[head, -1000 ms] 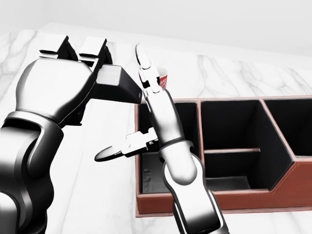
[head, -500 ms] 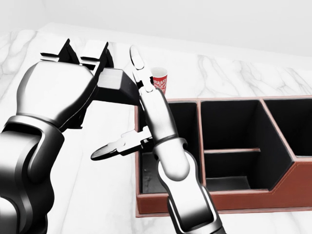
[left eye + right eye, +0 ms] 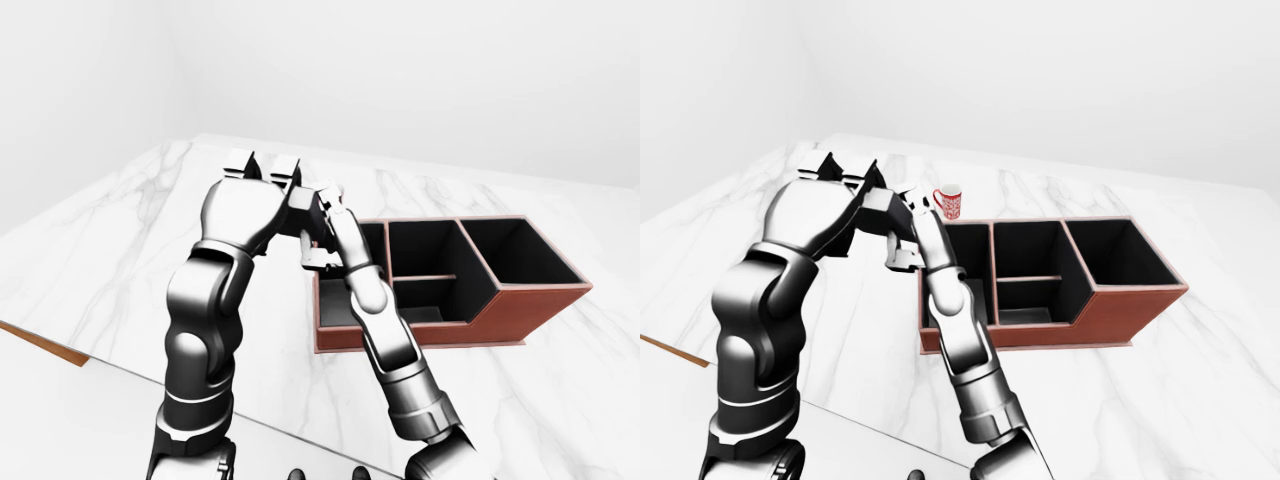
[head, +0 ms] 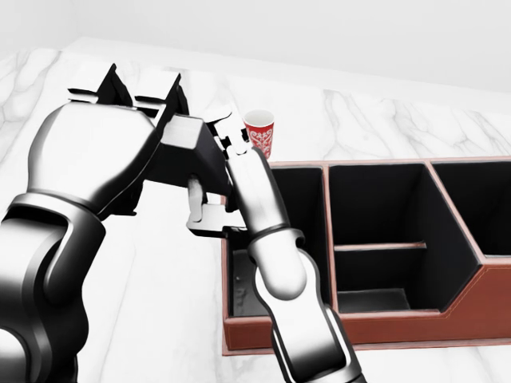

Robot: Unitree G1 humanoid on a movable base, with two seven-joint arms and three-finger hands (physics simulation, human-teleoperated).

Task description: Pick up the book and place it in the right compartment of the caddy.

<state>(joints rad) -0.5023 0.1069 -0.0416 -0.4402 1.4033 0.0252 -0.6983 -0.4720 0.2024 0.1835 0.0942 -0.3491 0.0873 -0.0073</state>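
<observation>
Fingers of the left hand (image 4: 140, 104) are closed on the book (image 4: 196, 152), a dark slab held up off the surface (image 4: 176, 319), its free end jutting toward the right hand (image 4: 211, 187). That hand's fingers (image 4: 194, 203) curl round the book's free end from beside and below; whether they truly clamp it cannot be told, so the book looks shared between both hands. The caddy (image 4: 399, 327) sits just beyond and below the right fingers, its right compartment (image 3: 1125, 262) well apart from them, two bays further along. A red cup (image 4: 259, 132) stands just past the fingertips, near the caddy's corner. The risk is the handover: if the left fingers let go before the right ones bite, the book could tip and drop into the nearest bay. A careless swing might also knock the cup.
</observation>
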